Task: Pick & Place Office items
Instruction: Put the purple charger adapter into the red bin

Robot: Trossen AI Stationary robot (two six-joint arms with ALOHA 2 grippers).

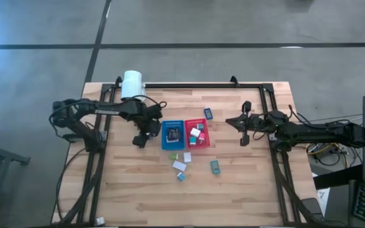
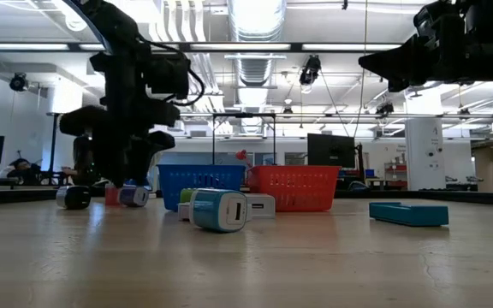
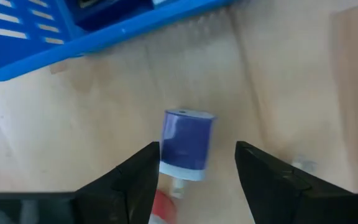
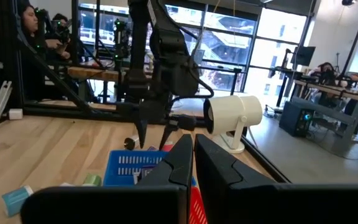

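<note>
Left wrist view is showing the left gripper (image 3: 194, 171) spreading its fingers on either side of a small blue-and-white block (image 3: 186, 144) lying on the table (image 3: 278, 87) just beside the blue tray (image 3: 36, 50), while the right gripper (image 1: 244, 130), fingers pressed together, is hovering beyond the red tray (image 1: 206, 134).

Grey concrete floor (image 1: 233, 22) crossed by dark lines, large windows (image 4: 229, 43), ceiling ducts (image 2: 255, 21), distant desks (image 4: 319, 90).
</note>
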